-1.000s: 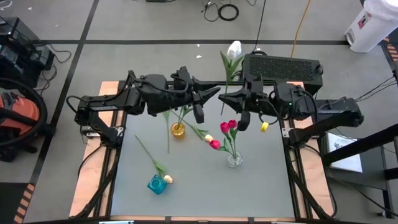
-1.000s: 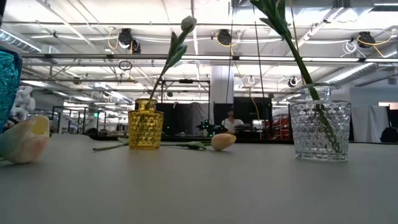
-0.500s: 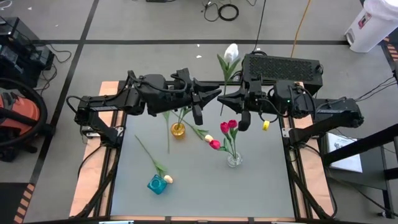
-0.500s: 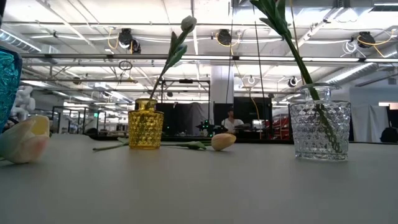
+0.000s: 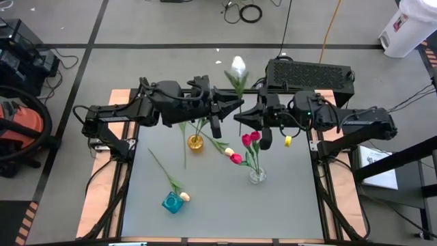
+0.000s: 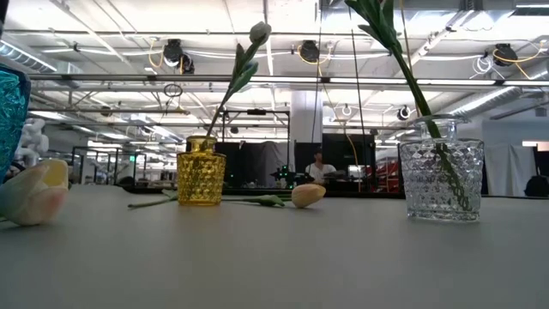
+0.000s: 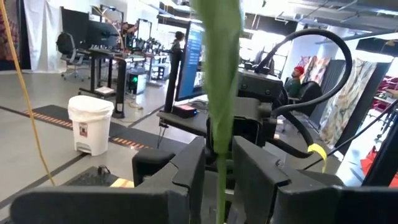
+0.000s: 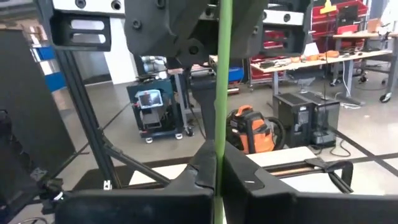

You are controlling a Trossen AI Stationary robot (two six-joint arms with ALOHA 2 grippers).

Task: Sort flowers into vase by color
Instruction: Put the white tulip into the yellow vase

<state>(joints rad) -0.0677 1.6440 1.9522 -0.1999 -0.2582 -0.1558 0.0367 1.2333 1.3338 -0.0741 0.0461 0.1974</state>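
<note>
We found a pale grey tabletop (image 5: 218, 205) set on a light wooden base, standing on a grey floor crossed by dark tape lines, with a black perforated case (image 5: 311, 74) at its far edge; the low view showed an open hall with white ceiling beams and a person seated far behind the table. On the surface we noted a small amber glass vase (image 5: 196, 143) holding one green stem, a clear cut-glass vase (image 5: 257, 175) holding red-pink tulips (image 5: 251, 139), and a teal glass vase (image 5: 172, 202) near the front with a pale yellow tulip (image 5: 183, 196) lying beside it, its stem running back and to the left. Another pale tulip lay on the table between the amber and clear vases. The white tulip (image 5: 237, 67) was held above the far middle of the table, its long axis running away from the table front, head pointing beyond the far edge and stem towards the two grippers. The right gripper (image 5: 244, 116) had its fingers closed tight on that green stem, as its wrist view confirmed (image 8: 217, 168). The left gripper (image 5: 231, 104) met the same stem from the other side, its fingers (image 7: 189, 171) standing to either side of it with a narrow gap, not yet closed on it.
</note>
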